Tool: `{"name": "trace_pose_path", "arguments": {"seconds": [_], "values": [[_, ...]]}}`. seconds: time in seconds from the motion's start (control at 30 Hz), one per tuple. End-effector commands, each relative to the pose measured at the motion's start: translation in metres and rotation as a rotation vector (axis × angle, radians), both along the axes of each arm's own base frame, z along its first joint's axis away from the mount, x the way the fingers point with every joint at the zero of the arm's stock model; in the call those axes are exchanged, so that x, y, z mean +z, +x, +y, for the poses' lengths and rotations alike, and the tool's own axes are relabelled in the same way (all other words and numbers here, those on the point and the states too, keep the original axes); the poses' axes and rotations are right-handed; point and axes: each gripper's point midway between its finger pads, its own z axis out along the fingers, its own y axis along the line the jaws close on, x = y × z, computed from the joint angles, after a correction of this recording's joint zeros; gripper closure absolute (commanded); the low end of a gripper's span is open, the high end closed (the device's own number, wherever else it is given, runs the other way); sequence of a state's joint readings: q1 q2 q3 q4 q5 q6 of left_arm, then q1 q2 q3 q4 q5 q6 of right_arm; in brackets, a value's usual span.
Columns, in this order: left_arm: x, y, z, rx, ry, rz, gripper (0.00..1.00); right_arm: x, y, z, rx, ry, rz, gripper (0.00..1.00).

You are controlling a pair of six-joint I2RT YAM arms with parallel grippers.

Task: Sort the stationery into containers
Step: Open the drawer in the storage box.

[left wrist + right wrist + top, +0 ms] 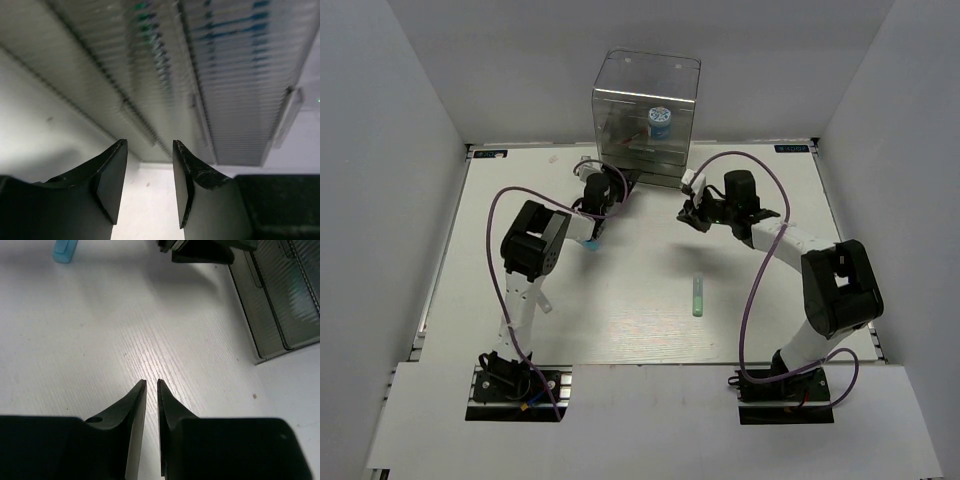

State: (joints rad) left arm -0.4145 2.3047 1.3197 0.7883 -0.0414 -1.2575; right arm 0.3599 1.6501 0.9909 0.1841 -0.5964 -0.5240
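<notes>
Marker (698, 296) lies near-to-far; left gripper (149, 145) half-open, right gripper (151, 382) barely parted, both empty.

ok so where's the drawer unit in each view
Top external: the drawer unit is at top centre, at the far edge of the table.
Left wrist: its ribbed drawer fronts fill the upper picture, seen from close up.
Right wrist: only a part shows, in the upper right corner.
Shared landmark: the white table it stands on shows in all three views.
</notes>
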Motion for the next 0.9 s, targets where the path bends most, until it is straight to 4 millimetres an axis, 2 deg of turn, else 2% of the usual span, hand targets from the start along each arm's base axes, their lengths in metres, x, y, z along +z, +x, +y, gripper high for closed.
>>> {"name": "trace_pose_path", "arguments": {"seconds": [0.0,0.1,0.33,0.43,0.53,0.6,0.7,0.77,0.8,0.87], "values": [[0.019,0.017,-0.004,0.013,-0.026,-0.028,0.47,0.023,0.001,-0.004,-0.006,0.049,-0.036,0.78],[0.005,0.022,-0.006,0.013,-0.012,0.006,0.47,0.026,0.003,-0.007,-0.014,0.054,-0.038,0.78],[-0.001,0.027,-0.008,0.013,-0.002,0.027,0.47,0.028,0.007,-0.016,-0.028,0.056,-0.045,0.78],[-0.01,0.03,-0.007,0.025,0.008,0.045,0.47,0.027,0.008,-0.02,-0.034,0.056,-0.043,0.78],[-0.013,0.034,-0.005,0.047,0.012,0.044,0.54,0.027,0.008,-0.021,-0.037,0.056,-0.041,0.78],[-0.008,0.038,-0.007,0.047,0.003,0.026,0.57,0.028,0.009,-0.023,-0.041,0.054,-0.044,0.78],[-0.015,0.041,-0.006,0.057,0.008,0.032,0.6,0.024,0.008,-0.025,-0.042,0.045,-0.038,0.78],[-0.015,0.041,-0.006,0.057,0.008,0.032,0.68,0.024,0.007,-0.024,-0.037,0.041,-0.039,0.78],[-0.012,0.041,-0.006,0.057,0.003,0.021,0.76,0.023,0.007,-0.026,-0.038,0.041,-0.036,0.78],[-0.021,0.037,-0.004,0.057,0.01,0.035,0.84,0.021,0.005,-0.025,-0.034,0.04,-0.032,0.78]]}}
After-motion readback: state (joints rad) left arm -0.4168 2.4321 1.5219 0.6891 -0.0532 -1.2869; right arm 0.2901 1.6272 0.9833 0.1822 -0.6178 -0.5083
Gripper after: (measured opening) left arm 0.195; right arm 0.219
